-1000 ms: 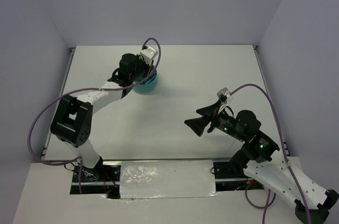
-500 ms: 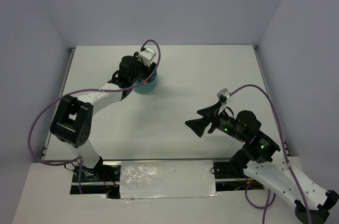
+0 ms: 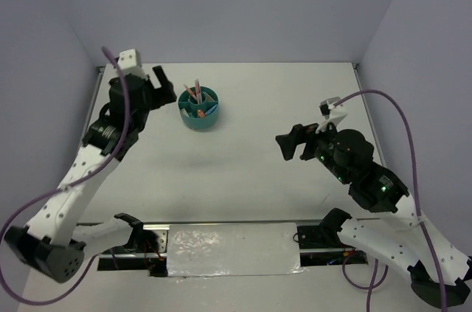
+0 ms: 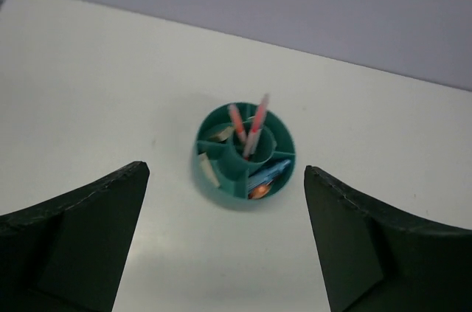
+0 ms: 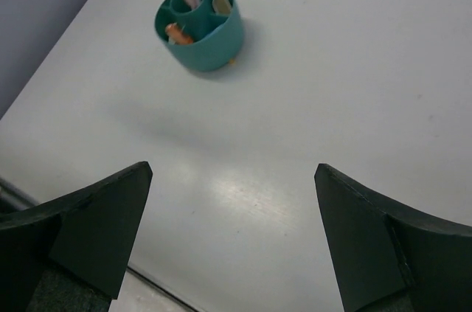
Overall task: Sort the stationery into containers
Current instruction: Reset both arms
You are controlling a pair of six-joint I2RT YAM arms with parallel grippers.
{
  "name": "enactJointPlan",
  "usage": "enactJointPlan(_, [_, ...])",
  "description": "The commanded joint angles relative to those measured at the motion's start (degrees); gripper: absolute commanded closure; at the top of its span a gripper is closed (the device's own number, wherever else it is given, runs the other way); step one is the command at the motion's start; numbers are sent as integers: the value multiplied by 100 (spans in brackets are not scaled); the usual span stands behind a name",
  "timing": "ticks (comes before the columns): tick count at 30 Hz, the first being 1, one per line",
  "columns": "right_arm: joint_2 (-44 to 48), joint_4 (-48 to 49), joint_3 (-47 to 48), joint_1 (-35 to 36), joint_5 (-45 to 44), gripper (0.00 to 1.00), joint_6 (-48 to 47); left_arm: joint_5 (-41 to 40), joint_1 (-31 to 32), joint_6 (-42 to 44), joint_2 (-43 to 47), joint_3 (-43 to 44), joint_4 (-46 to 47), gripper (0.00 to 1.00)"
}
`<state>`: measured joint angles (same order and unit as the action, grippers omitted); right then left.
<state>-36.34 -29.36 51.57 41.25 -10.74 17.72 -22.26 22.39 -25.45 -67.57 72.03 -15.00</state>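
Note:
The round teal container [image 3: 200, 118] stands at the far left-centre of the table. Stationery stands inside it: pink and salmon pens [image 4: 254, 124] in the central tube, a blue marker [image 4: 270, 172] and an orange marker [image 4: 258, 192] in one compartment, and a tan eraser [image 4: 209, 172] in another. My left gripper [image 3: 163, 86] hangs open and empty to the left of the container, apart from it. In the left wrist view the left gripper [image 4: 225, 170] frames the container [image 4: 221, 183] from a distance. My right gripper [image 3: 289, 142] is open and empty, well to the right of the container [image 5: 215, 48].
The white table [image 3: 265, 98] has grey walls behind and at both sides. A foil-covered strip [image 3: 232, 249] lies at the near edge between the arm bases. Purple cables loop from both arms.
The left gripper opened, then drew back and to the left, off the container, which now shows fully with the pens in it. The right arm shifted a little to the right and away.

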Motion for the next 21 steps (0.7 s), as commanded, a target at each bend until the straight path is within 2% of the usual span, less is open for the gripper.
enactJointPlan(1, [65, -858, 739, 23, -1112, 0, -277, -1192, -24, -830, 890, -591, -2093, 1])
enactJointPlan(5, [346, -1316, 1065, 23, -1456, 0, -269, -1386, -24, -593, 2175, -1155, -2454, 1])
enactJointPlan(9, [689, -1651, 1004, 23, -1869, 0, -225, -1754, -24, -514, 3414, -1471, -2718, 0])
enactJointPlan(14, [1172, -1897, 881, 23, -1861, 0, -93, -1615, -24, -399, 4627, -1972, -2455, 1])
enactJointPlan(17, [1357, -1950, 784, 14, -1862, 0, -23, -1562, -24, -390, 5050, -2403, -2297, 1])
enactJointPlan(21, [1402, -1871, 670, 23, -1563, 0, -49, -1342, -24, -320, 5035, -2378, -2235, 1])
